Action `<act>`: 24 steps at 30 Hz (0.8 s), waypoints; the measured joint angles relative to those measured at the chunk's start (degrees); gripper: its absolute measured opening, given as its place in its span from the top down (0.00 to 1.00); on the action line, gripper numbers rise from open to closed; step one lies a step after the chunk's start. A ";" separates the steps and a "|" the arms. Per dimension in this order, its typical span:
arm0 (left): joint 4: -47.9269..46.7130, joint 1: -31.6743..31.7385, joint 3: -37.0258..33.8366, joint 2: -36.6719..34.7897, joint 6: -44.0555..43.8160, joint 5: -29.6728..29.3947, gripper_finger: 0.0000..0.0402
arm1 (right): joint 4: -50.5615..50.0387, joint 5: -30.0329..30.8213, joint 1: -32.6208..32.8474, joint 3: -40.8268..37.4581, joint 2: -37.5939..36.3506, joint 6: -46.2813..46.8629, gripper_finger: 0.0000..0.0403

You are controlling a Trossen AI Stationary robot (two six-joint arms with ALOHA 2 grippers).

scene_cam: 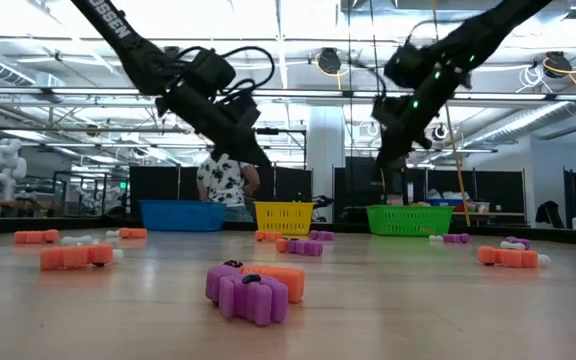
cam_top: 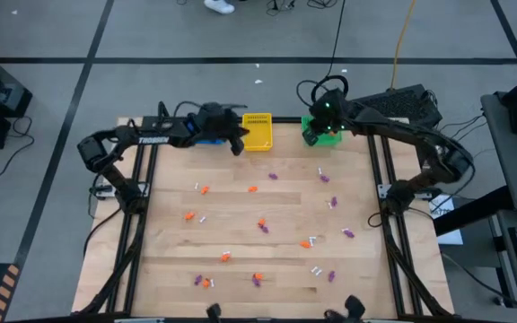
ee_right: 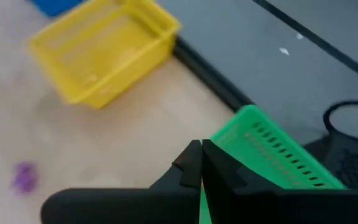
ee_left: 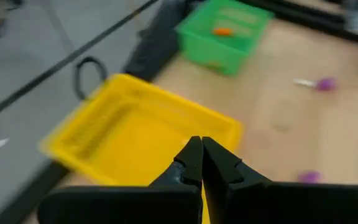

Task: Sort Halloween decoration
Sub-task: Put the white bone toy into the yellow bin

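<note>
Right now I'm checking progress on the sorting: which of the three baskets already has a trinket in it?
The green and yellow baskets: the left wrist view shows two orange trinkets inside the green one. The yellow basket has a small whitish trinket in it; the blue basket's inside isn't visible.

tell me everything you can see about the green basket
The green basket is a small rectangular bin of bright green plastic-looking mesh, its walls slotted with rows of openings. It stands upright at the table's far edge, at the right end of the basket row, apart from the yellow basket. The left wrist view shows one orange trinket lying inside and the orange of a second through the near wall. The shut right gripper hangs just above its rim; whether it touches cannot be told.
</note>
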 joint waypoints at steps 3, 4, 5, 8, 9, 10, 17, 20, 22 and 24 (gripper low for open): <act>8.37 -3.53 -3.61 -0.27 -0.25 0.30 0.99 | -1.47 0.01 4.14 -2.57 -3.53 -0.22 1.00; 10.81 -4.64 -4.76 -0.57 -0.25 0.25 0.99 | -1.35 0.00 5.82 -3.83 -4.80 -0.19 1.00; 13.49 -5.78 -5.81 -0.78 -0.23 -0.07 0.99 | -1.15 0.00 7.46 -5.12 -6.11 0.13 1.00; 19.64 -9.15 -9.37 -1.64 -0.20 -0.97 0.99 | -1.12 1.71 12.63 -9.23 -9.75 3.66 1.00; 22.04 -10.17 -10.64 -1.97 -0.17 -0.95 0.99 | -1.34 2.98 14.51 -10.71 -10.87 5.09 1.00; 24.17 -11.14 -11.84 -2.32 -0.16 -0.93 0.99 | -1.44 4.02 16.53 -12.12 -11.93 6.57 1.00; 37.98 -15.95 -21.07 -4.22 -0.20 -1.36 0.99 | -10.48 6.38 30.37 -17.34 -16.91 19.95 1.00; 40.68 -17.08 -23.46 -4.28 -0.19 -1.41 0.99 | -16.01 9.31 36.28 -17.29 -17.47 27.22 1.00; 40.64 -17.55 -24.40 -4.22 -0.18 -1.41 0.99 | -18.08 10.28 39.99 -17.29 -17.42 31.60 1.00; 41.33 -17.94 -25.06 -4.22 -0.17 -1.41 0.99 | -18.81 10.32 43.50 -17.29 -17.21 34.82 1.00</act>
